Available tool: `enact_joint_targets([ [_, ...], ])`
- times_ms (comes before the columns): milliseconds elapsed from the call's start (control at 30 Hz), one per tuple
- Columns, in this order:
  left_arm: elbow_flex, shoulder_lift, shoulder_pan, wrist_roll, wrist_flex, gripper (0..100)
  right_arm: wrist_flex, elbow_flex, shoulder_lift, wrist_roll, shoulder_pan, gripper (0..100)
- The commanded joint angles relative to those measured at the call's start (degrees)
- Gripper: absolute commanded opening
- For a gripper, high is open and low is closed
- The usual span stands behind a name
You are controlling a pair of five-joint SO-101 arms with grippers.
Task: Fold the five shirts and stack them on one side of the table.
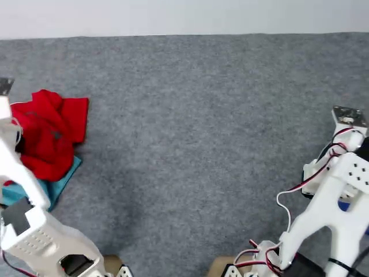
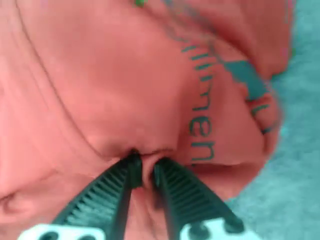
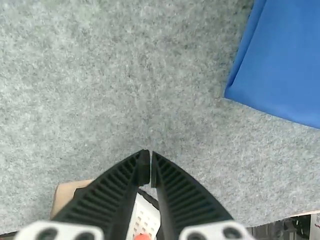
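The left jaws are clamped on a raised fold of the red shirt [image 2: 125,90], which is crumpled with no clear long axis. Beneath it lies a teal shirt [image 1: 62,182]. Well apart from the red shirt, across the grey desk [image 1: 202,144], the right jaws hang closed and empty beside a blue shirt [image 3: 285,60]. I judge that the left arm must do the spreading.

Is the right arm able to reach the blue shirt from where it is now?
Probably yes: the blue shirt lies close beside the right gripper, shut and empty, with only bare grey mat between them.
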Motion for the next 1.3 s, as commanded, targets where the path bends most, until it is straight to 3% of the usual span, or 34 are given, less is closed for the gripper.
enact_joint_targets([
  [0, -9.9, -5.5, 5.0, 4.3, 6.2, 0, 2.4, -0.4, -2.2, 0.4, -0.4, 0.9],
  [433, -25.6, -12.2, 41.0, 24.5, 10.4, 0, 2.4, -0.4, -10.7, 0.6, -0.4, 0.9],
  [700, -20.4, -7.4, 62.1, 26.5, 9.7, 0, 2.4, 6.5, -16.7, 0.7, -0.4, 0.9],
  [967, -20.3, -1.5, 65.5, 29.6, 9.8, 2, 2.4, 12.4, -22.0, 3.3, -0.4, 0.9],
  [1133, -22.0, -1.6, 65.2, 30.1, 12.8, 16, 2.4, 12.5, -22.5, 4.2, -0.4, 0.9],
  [1267, -25.3, -1.6, 65.0, 31.0, 15.4, 19, 2.3, 12.5, -22.0, 4.3, -0.7, 0.9],
])
